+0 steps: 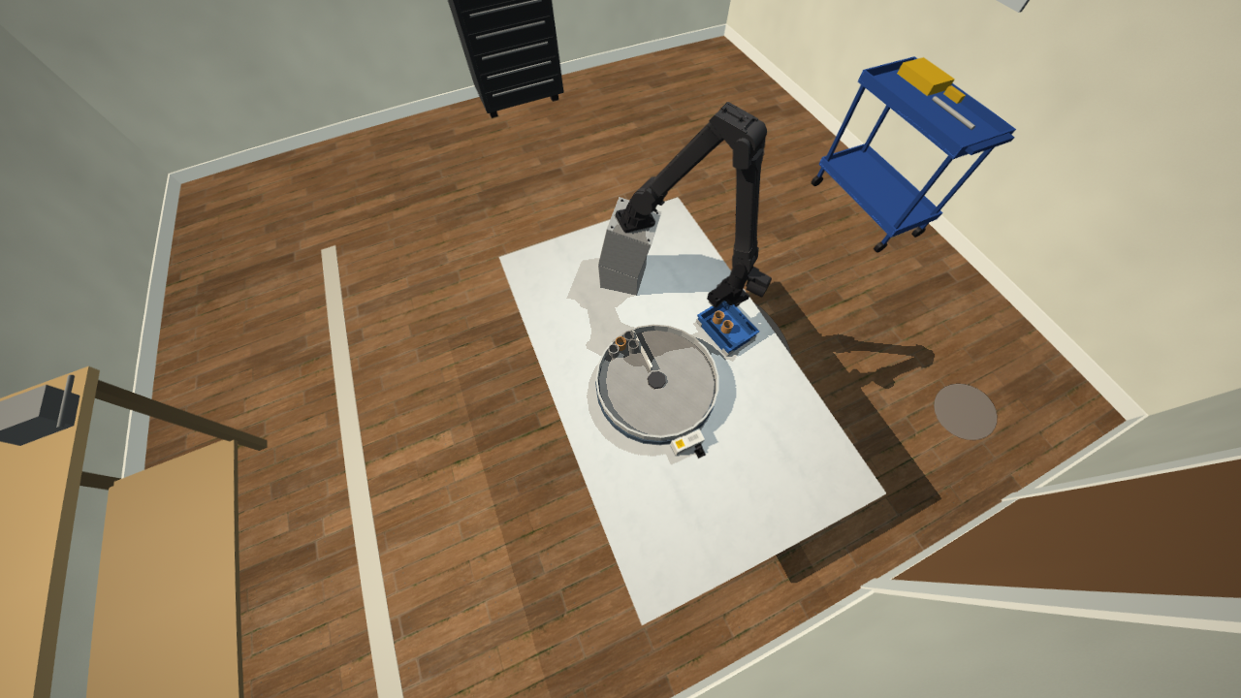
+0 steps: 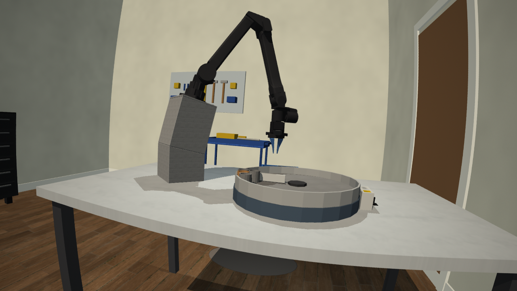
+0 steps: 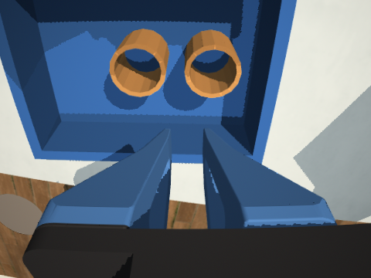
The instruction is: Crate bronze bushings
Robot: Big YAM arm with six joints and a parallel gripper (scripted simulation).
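My gripper (image 1: 725, 305) (image 2: 275, 152) (image 3: 187, 140) is open a little, with nothing between its fingertips, above the near edge of the blue crate (image 1: 744, 343) (image 3: 77, 93). Two bronze bushings stand side by side in the crate: one (image 1: 718, 318) (image 3: 143, 38) on the left in the wrist view, the other (image 1: 727, 327) (image 3: 210, 39) on the right. A bronze bushing (image 1: 620, 341) (image 2: 243, 171) is on the turning table (image 1: 677, 407) (image 2: 296, 199), clustered against the rim with steel bushings (image 1: 633, 345) (image 1: 613, 350) (image 2: 255, 176). The crate is hidden in the exterior view.
A pale bar (image 2: 273, 177) lies beside the cluster, reaching toward the dark hub (image 1: 656, 379) (image 2: 297, 183). The turning table has a raised wall and a small control box (image 1: 686, 442) (image 2: 366, 199) outside it. The arm's grey pedestal (image 1: 622, 260) (image 2: 184, 144) stands behind.
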